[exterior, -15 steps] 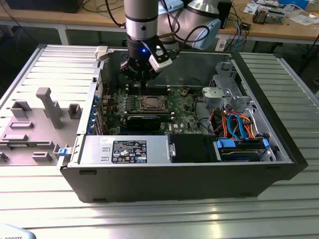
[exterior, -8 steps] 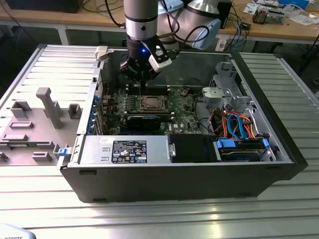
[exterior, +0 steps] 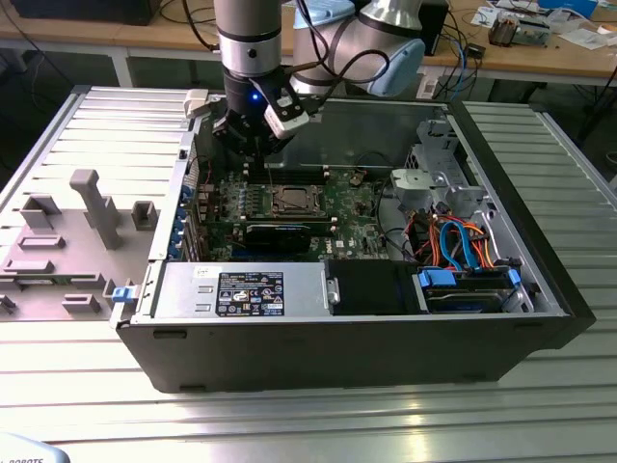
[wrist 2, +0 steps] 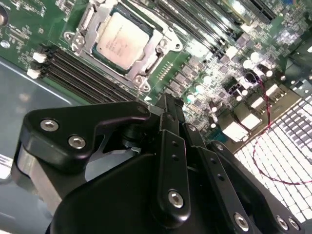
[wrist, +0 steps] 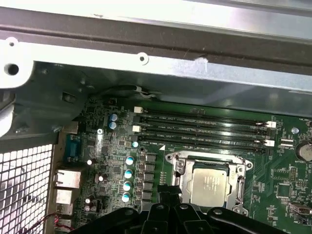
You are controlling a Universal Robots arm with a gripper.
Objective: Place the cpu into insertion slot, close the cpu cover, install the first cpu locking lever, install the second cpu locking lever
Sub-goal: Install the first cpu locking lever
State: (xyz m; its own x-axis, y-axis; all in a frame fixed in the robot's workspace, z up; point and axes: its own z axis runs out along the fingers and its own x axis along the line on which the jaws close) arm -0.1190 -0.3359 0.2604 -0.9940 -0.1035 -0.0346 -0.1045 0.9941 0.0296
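One cpu [wrist 2: 119, 40] sat in your insertion slot [wrist 2: 78, 41], mid board [wrist 2: 19, 29], inside the pc case [exterior: 337, 357]; your hand [wrist 2: 166, 101] hung just above that board beside it, fingers [wrist 2: 173, 146] pressed together w/ nothing between.

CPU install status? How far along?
Done: the cpu sits in the insertion slot, and the cpu cover lies flat around it. In hand: the tool hovers over the board beside the slot, nothing visibly carried. Left: both locking levers; whether either is latched can't be told.
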